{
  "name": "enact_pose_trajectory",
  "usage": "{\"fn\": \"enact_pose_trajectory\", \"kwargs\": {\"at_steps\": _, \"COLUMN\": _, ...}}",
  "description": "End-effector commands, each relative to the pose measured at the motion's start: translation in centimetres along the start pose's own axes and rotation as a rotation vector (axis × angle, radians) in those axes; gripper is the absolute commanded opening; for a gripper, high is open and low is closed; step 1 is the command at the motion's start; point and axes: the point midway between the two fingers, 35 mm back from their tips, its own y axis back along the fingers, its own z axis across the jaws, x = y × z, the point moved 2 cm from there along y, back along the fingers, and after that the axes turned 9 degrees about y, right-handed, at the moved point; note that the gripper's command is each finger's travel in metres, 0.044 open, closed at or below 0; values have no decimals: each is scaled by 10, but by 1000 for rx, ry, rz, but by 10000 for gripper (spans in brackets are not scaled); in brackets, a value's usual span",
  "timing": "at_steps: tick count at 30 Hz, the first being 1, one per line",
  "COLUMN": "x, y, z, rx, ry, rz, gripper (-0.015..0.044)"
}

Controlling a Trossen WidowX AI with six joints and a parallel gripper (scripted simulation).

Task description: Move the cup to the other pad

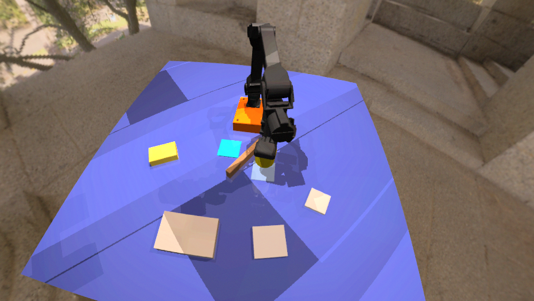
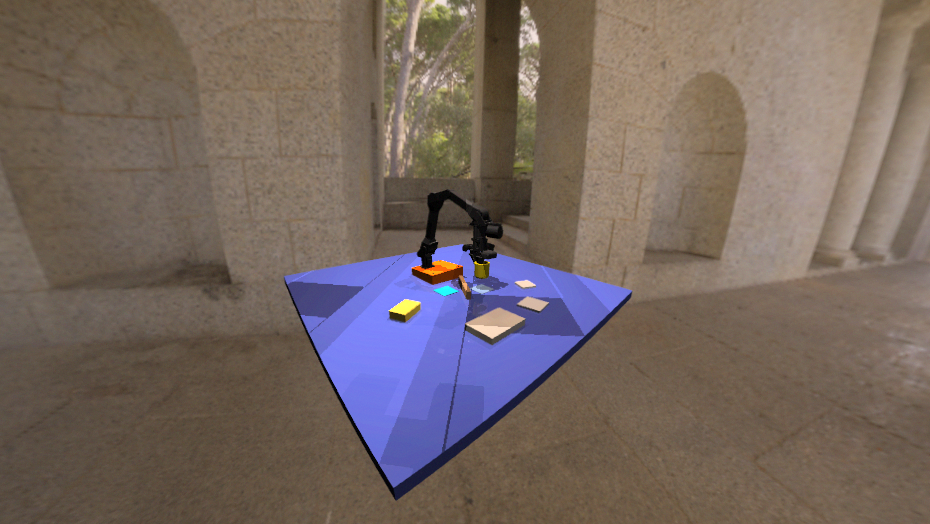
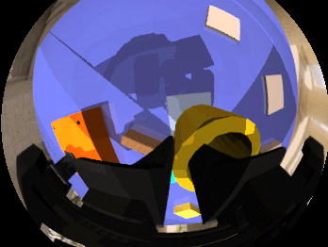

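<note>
Gripping | tool clamped on yellow cup | upright, round-rimmed
</note>
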Motion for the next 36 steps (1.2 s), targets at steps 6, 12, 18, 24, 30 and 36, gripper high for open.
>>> {"fn": "enact_pose_trajectory", "kwargs": {"at_steps": 6, "x": 0, "y": 0, "z": 0, "rx": 1, "ry": 0, "rz": 0, "gripper": 0}}
{"fn": "enact_pose_trajectory", "kwargs": {"at_steps": 12, "x": 1, "y": 0, "z": 1, "rx": 1, "ry": 0, "rz": 0, "gripper": 0}}
{"fn": "enact_pose_trajectory", "kwargs": {"at_steps": 18, "x": 10, "y": 0, "z": 6, "rx": 2, "ry": -1, "rz": 1, "gripper": 0}}
{"fn": "enact_pose_trajectory", "kwargs": {"at_steps": 24, "x": 23, "y": 1, "z": 14, "rx": 2, "ry": -2, "rz": 3, "gripper": 0}}
{"fn": "enact_pose_trajectory", "kwargs": {"at_steps": 30, "x": 36, "y": 1, "z": 23, "rx": 3, "ry": -3, "rz": 5, "gripper": 0}}
{"fn": "enact_pose_trajectory", "kwargs": {"at_steps": 36, "x": 50, "y": 2, "z": 32, "rx": 2, "ry": -3, "rz": 6, "gripper": 0}}
